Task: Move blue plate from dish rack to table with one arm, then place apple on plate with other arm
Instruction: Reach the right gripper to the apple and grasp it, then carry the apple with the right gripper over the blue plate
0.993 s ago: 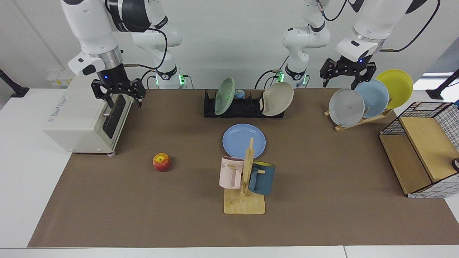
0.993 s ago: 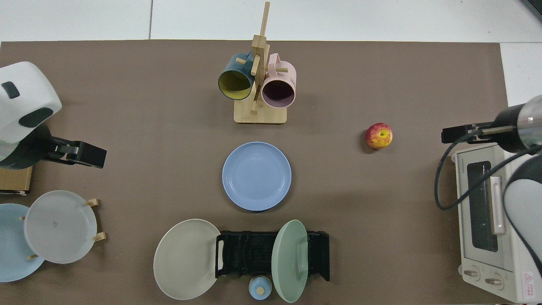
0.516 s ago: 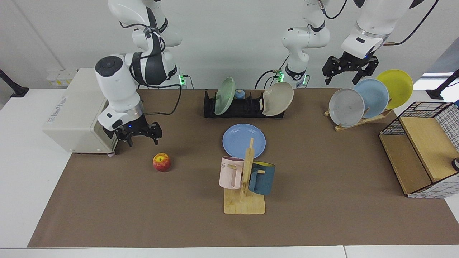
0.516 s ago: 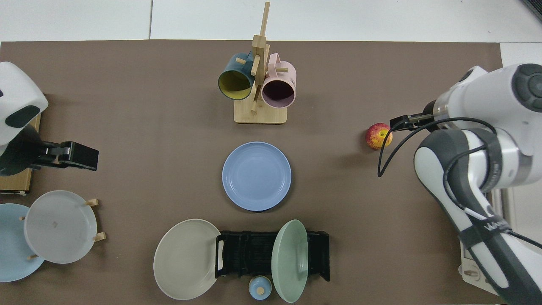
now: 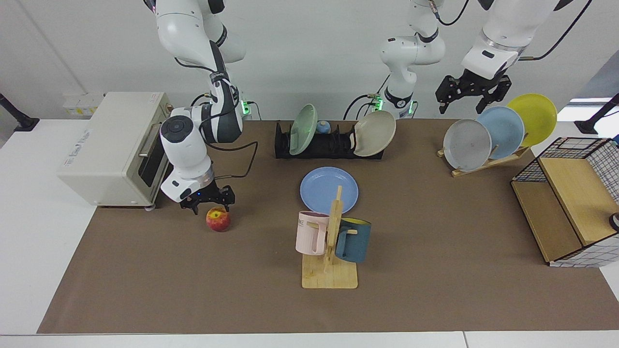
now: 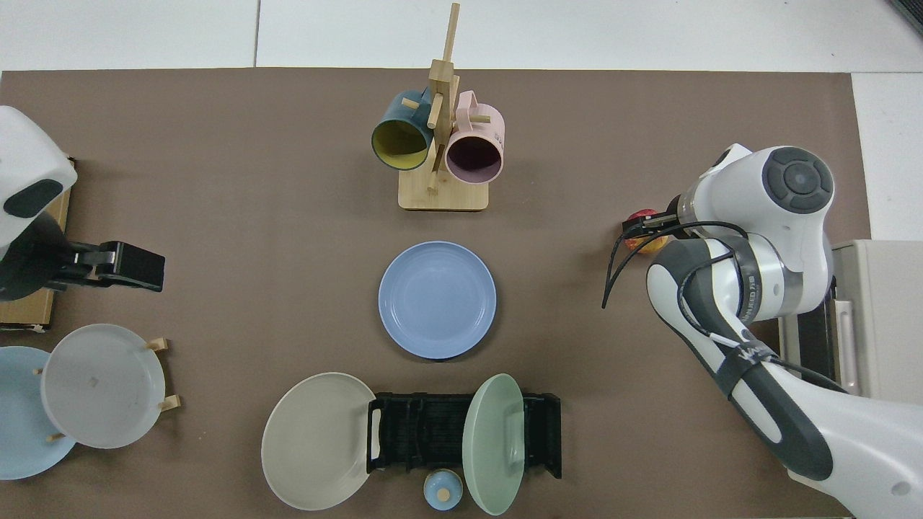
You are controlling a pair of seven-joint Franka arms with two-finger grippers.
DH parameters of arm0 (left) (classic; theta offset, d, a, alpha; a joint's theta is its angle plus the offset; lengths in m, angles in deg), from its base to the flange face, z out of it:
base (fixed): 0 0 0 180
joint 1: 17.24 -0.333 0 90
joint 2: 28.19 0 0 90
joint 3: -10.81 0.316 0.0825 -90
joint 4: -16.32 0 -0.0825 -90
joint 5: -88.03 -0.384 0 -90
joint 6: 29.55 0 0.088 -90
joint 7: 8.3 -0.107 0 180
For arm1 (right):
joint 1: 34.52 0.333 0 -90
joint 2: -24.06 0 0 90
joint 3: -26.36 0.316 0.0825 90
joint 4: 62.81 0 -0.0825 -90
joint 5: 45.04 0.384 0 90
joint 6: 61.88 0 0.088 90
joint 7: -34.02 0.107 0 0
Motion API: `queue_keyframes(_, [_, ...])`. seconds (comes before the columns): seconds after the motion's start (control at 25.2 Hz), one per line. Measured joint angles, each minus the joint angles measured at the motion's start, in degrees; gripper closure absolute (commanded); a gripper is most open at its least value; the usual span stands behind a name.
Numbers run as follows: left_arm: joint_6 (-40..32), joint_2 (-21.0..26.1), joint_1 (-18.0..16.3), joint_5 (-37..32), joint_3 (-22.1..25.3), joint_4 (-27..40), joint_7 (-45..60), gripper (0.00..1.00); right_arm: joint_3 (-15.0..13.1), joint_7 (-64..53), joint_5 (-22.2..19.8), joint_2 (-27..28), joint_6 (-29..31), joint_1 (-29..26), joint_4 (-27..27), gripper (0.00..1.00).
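Note:
The blue plate (image 5: 329, 189) (image 6: 437, 300) lies flat on the table's brown mat (image 5: 435, 241), in front of the black dish rack (image 5: 333, 146) (image 6: 433, 431). The red and yellow apple (image 5: 218, 219) (image 6: 637, 246) sits on the mat near the toaster oven. My right gripper (image 5: 211, 205) (image 6: 644, 225) hangs open directly over the apple, just behind it in the facing view, and it covers most of the apple from above. My left gripper (image 5: 471, 94) (image 6: 133, 265) waits open above the wooden plate rack.
A pale green plate (image 5: 302, 129) and a beige plate (image 5: 375, 133) stand in the dish rack. A toaster oven (image 5: 116, 147), a mug stand (image 5: 331, 241) with two mugs, a wooden plate rack (image 5: 483, 162) with three plates and a wire basket (image 5: 570, 203) stand on and around the mat.
My right arm swung down from in front of the toaster oven and lowered its open gripper onto the apple's spot. The left gripper rose slightly by the wooden plate rack.

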Motion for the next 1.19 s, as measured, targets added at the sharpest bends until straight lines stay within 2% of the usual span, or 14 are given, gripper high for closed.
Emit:
queue_keyframes(0.24, [-0.01,-0.16,-0.12,-0.01,0.00,0.00,0.00,0.00,0.03,0.00,0.00,2.65,3.36,0.01,-0.30,0.00])
queue_keyframes(0.52, [-0.02,-0.19,-0.17,-0.01,-0.01,0.00,0.00,0.00,0.14,0.00,0.00,3.53,3.66,0.05,-0.51,0.01])
queue_keyframes(0.6, [-0.02,-0.20,-0.19,-0.01,-0.01,0.00,0.00,0.00,0.15,0.00,0.00,3.53,3.66,0.07,-0.58,0.13])
queue_keyframes(0.64, [-0.02,-0.20,-0.22,-0.01,-0.01,0.00,0.00,0.00,0.15,0.00,0.00,3.53,3.66,0.07,-0.60,0.25])
queue_keyframes(0.68, [-0.02,-0.21,-0.24,-0.01,-0.01,0.00,0.00,0.00,0.15,0.00,0.00,3.53,3.66,0.07,-0.61,0.45])
queue_keyframes(0.71, [-0.02,-0.21,-0.26,-0.01,-0.01,0.00,0.00,0.00,0.15,0.00,0.00,3.53,3.69,0.07,-0.62,0.76])
queue_keyframes(0.75, [-0.02,-0.22,-0.28,-0.01,-0.01,0.00,0.00,0.00,0.15,0.00,0.01,3.53,3.79,0.07,-0.62,0.98])
queue_keyframes(1.19, [-0.03,-0.23,-0.30,-0.01,-0.06,0.00,0.00,0.00,0.23,2.02,0.16,3.59,4.33,0.85,0.41,1.00])
